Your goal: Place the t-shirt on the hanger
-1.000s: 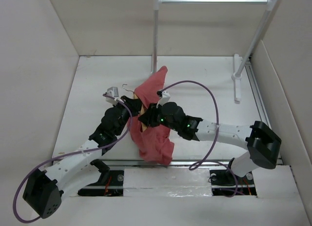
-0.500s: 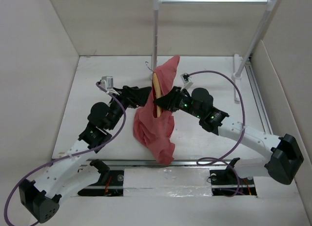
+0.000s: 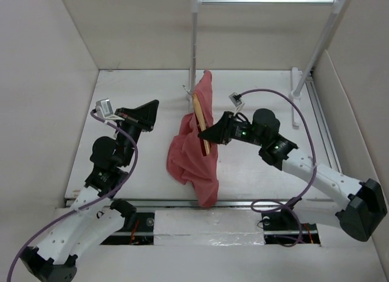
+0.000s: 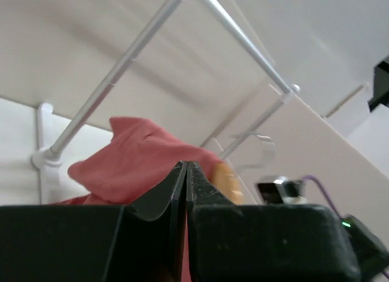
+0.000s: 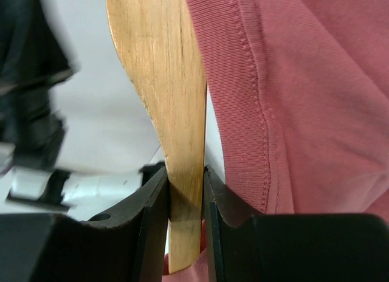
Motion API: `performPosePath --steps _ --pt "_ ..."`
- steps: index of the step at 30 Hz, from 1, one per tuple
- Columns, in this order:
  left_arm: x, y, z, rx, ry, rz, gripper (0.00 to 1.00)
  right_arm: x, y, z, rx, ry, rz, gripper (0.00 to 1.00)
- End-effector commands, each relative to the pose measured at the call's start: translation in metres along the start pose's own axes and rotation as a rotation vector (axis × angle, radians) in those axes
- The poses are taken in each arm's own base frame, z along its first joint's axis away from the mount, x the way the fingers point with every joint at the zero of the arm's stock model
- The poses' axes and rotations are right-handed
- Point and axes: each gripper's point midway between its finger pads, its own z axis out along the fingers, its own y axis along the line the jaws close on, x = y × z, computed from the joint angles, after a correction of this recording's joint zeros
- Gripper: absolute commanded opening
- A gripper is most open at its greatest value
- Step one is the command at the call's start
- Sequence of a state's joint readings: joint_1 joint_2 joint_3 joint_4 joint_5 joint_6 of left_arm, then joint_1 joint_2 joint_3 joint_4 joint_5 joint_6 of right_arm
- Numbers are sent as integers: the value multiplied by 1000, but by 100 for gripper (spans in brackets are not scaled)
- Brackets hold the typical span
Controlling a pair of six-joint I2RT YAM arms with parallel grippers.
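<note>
1. My left claw point(image 3: 152, 107) and right claw point(image 3: 205, 135) are matte black, each with two tapering fingers point(image 5: 155, 194).
2. Behind each claw, black rounded joint housings point(image 3: 103, 153) alternate with white links point(image 3: 319, 174).
3. A purple cable point(image 3: 273, 91) loops back from each claw.
4. A small grey-white camera block point(image 3: 104, 107) sits behind each claw.
5. A green light point(image 4: 346, 224) glows behind my right claw.

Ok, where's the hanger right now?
In the top view the hanger is mid-table, just in front of the left post of the rack, partly covered by the t-shirt and pinched by the right claw.
</note>
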State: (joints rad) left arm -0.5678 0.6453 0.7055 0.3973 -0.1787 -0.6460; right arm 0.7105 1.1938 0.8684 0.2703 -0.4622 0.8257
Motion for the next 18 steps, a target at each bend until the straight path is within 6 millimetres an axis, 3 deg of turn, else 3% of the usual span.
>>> performPosePath --steps 1,2,3,4,6,7,8,10,14,18 --pt "14 16 17 -37 39 -64 1 -18 70 -34 -239 14 -158 0" --pt "14 30 27 -70 47 -59 19 -10 77 -44 -271 68 -167 0" --pt "17 35 34 -73 67 -60 19 -4 79 -48 -286 96 -170 0" --pt "26 31 38 -22 133 -74 41 -4 81 -52 -292 109 -175 0" --pt "38 44 54 -11 211 -143 57 9 84 -61 -313 176 -174 0" --pt "31 36 56 88 235 -166 72 11 84 -65 -319 189 -173 0" --pt "44 46 62 93 279 -210 78 15 84 -67 -331 210 -172 0" --pt "50 40 64 151 344 -287 91 24 87 -74 -362 253 -161 0" --pt "74 43 72 154 423 -309 99 34 88 -83 -398 303 -166 0" --pt "79 47 69 144 408 -317 99 34 92 -87 -413 299 -189 0"
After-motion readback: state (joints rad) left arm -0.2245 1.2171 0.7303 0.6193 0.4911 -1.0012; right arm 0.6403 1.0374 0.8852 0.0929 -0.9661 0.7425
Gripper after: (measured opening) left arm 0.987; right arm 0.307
